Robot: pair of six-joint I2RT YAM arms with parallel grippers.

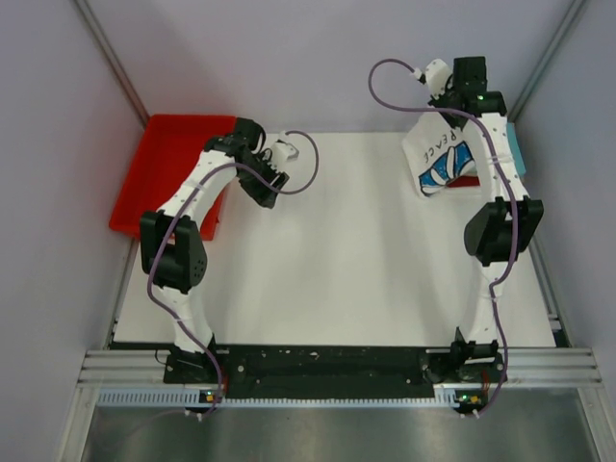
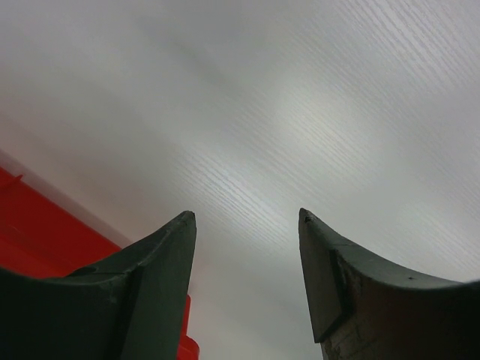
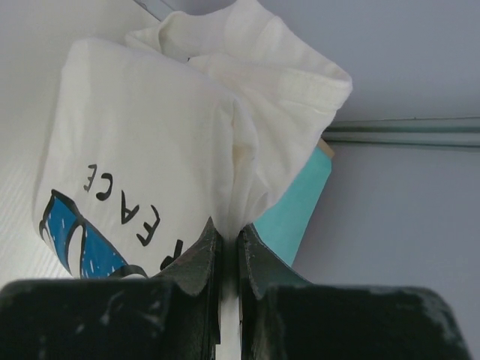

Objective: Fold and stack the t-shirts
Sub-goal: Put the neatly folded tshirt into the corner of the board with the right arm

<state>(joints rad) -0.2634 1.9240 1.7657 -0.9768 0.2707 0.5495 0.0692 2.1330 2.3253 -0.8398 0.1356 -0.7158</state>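
Table: white, centre of the top view.
Red tray: upper left.
White t-shirt: upper right, apparently folded, hanging from my right gripper, whose jaws are pinched on its edge; I judge it not yet stacked.
Teal t-shirt: folded, just behind it, probably the stack.
My left gripper: fingers apart, holding nothing.

Overhead wide view, wrist views apparently close

Black letters and a blue-and-black print on the white t-shirt; teal shirt centre right; red tray upper left
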